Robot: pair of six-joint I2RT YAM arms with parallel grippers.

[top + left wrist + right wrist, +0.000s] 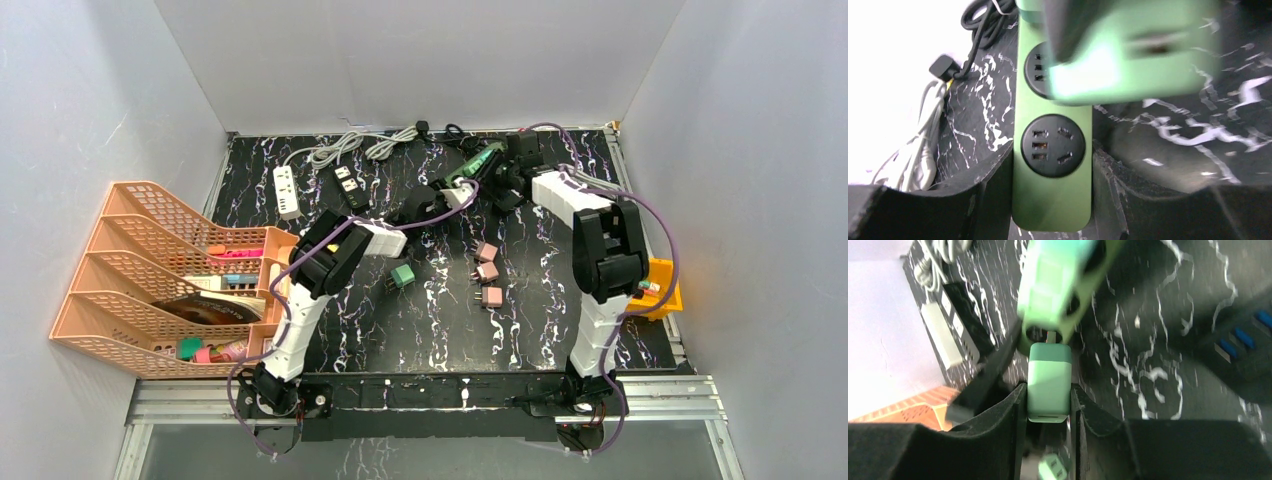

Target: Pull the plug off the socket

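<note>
A green power strip [483, 160] lies at the back of the marbled table. My left gripper [432, 203] is shut on its near end; in the left wrist view the strip [1052, 200] sits between both fingers, with an empty round socket [1053, 145] showing. My right gripper [497, 180] is shut on a mint-green plug [1049, 380]. One metal prong [1050, 335] shows between that plug and the strip [1068, 320]. In the left wrist view the plug [1138, 55] is a blur over the second socket. Another mint plug [1053, 280] sits farther along the strip.
A white power strip [287, 192] and a black one [348, 185] lie at the back left, with coiled cables [350, 145] behind. Three pink plugs [488, 272] and a green plug [403, 274] lie mid-table. An orange file rack [150, 270] stands left, a yellow bin [662, 290] right.
</note>
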